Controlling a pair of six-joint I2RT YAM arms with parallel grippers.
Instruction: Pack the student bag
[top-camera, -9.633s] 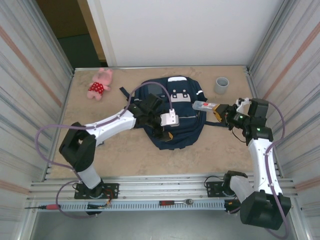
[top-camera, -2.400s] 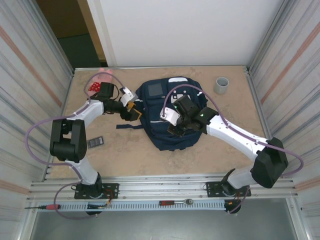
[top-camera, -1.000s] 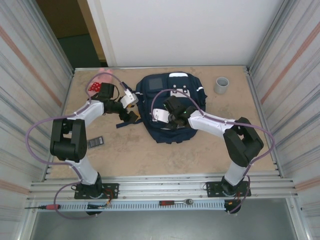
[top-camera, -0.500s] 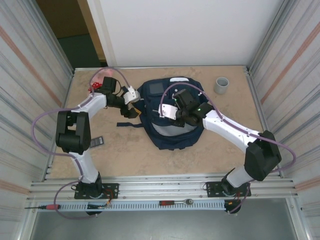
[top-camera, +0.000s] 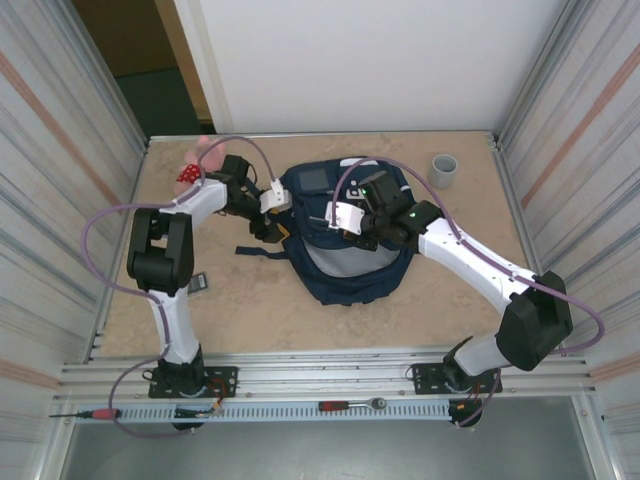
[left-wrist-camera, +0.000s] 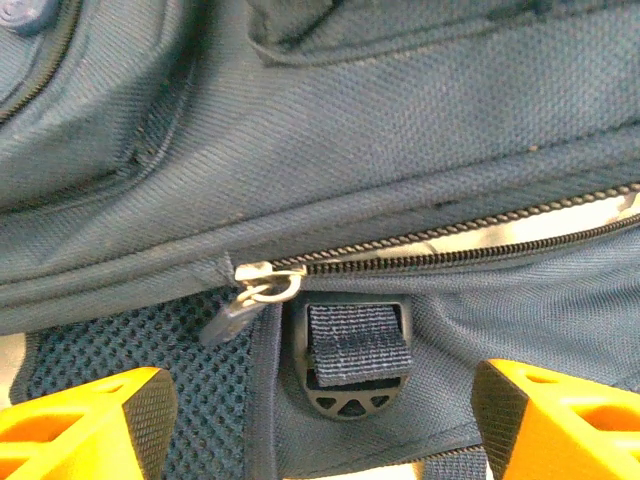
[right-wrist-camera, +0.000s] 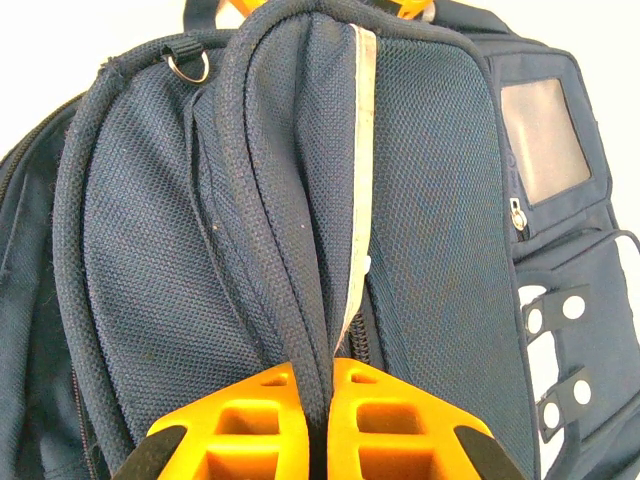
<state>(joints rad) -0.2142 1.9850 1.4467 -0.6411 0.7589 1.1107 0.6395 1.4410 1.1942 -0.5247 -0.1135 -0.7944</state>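
1. The student bag (top-camera: 350, 283) lies flat in the middle of the worktop (top-camera: 300, 325), a bit toward the back wall. Its main zip is partly open and pale lining shows at the mouth.
2. Your right end effector (right-wrist-camera: 325, 410) is clenched on a raised fold of bag fabric right beside the zip line. The fingers are pressed together on thin cloth and hold the flap up.
3. Your left end effector (left-wrist-camera: 320, 420) is released with its jaws wide. It sits at the bag's left side, over the zipper pull (left-wrist-camera: 262, 288) and a strap buckle (left-wrist-camera: 345, 362), and holds nothing.
4. Handling: the bag is soft, floppy woven fabric. Expect it to sag and drag rather than lift as one piece. It's probably light, but I can't tell what's inside.
5. Where to grip: take the piped seams, the webbing or the pull tab. Avoid the flat panels, since flat cloth will likely slip off the pads.
6. The pull tab is small metal and probably slick, so close on it squarely.
7. Room: there's open worktop in front of the bag.
   - A loose strap (top-camera: 255, 250) trails left and could snag.
   - The plush toy (top-camera: 190, 175) is back-left, near your left arm.
   - The grey cup (top-camera: 443, 170) is back-right, well apart from the bag.
   - A small dark flat item (top-camera: 197, 283) lies beside the left arm.
8. Ribbed side walls close in on both sides, so keep your elbows tucked.
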